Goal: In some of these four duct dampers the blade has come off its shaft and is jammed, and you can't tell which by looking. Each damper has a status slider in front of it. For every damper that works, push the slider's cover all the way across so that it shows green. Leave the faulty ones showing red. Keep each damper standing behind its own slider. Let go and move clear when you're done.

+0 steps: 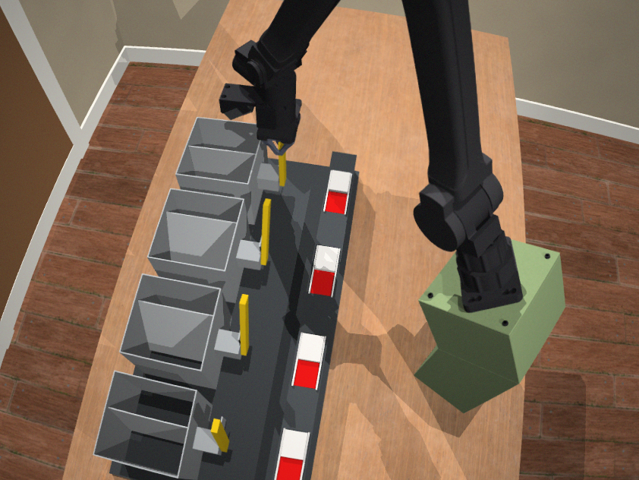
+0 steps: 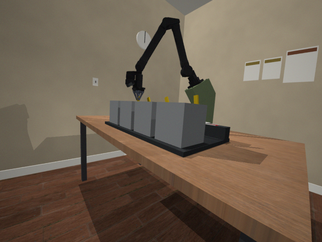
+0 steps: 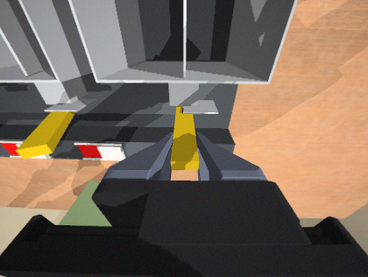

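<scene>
The wooden table (image 1: 387, 232) (image 2: 260, 182) (image 3: 324, 131) runs from the top of the overhead frame to its foot, its right-hand strip giving room beside the green pedestal (image 1: 480, 351) (image 2: 205, 98) (image 3: 88, 210). The black arm (image 1: 448, 93) (image 2: 153, 46) arches to the upper left there. The dark tray (image 1: 247, 402) (image 2: 169, 149) (image 3: 219, 120) carries all four dampers down the left side, each behind its own slider; the end damper (image 1: 214, 181) (image 2: 113, 112) (image 3: 101, 48), uppermost, is being tested. Its blade looks edge-on in the wrist view. The gripper (image 1: 278, 150) (image 2: 138, 99) (image 3: 184, 138) is pinching the end yellow lever (image 1: 282, 170) (image 2: 138, 97) (image 3: 184, 145), which stands near upright. The next move likely calls for swinging that lever while watching the blade follow or stay, then lifting off. Open air lies above and to the upper right; the damper rim and the neighbouring lever (image 1: 265, 232) (image 2: 148, 99) (image 3: 46, 136) crowd the lower left. The end slider (image 1: 338, 191) (image 3: 100, 151) shows red, as do the other three, so no working damper is marked yet.
</scene>
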